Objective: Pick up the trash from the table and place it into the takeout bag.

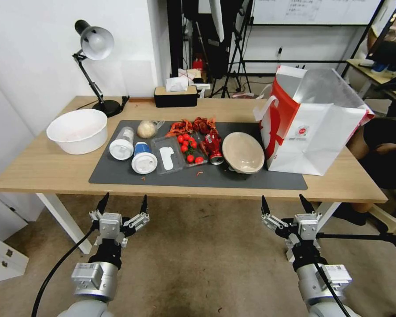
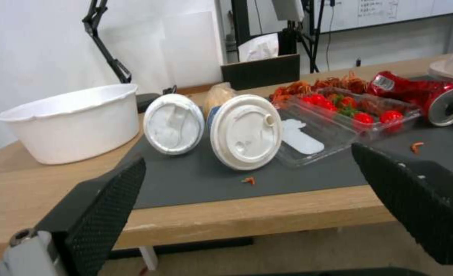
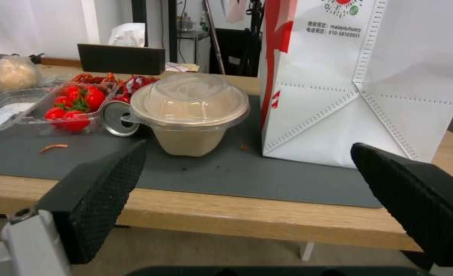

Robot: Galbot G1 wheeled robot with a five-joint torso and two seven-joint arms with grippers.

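Head view: both the left gripper [image 1: 123,204] and right gripper [image 1: 284,204] hang wide open, empty, short of the table [image 1: 39,169]. No trash [image 1: 243,152] is bagged; reaching toward the takeout bag [image 1: 312,132] side seems next.

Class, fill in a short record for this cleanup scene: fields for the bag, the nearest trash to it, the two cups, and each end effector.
takeout bag: upright, open, right end of table
beige bowl: upright on the mat beside the bag
crushed red can: lying beside the bowl
blue cup: on its side
clear cup: on its side
left end effector: open, just in front of and above table edge
right end effector: open, just in front of and above table edge
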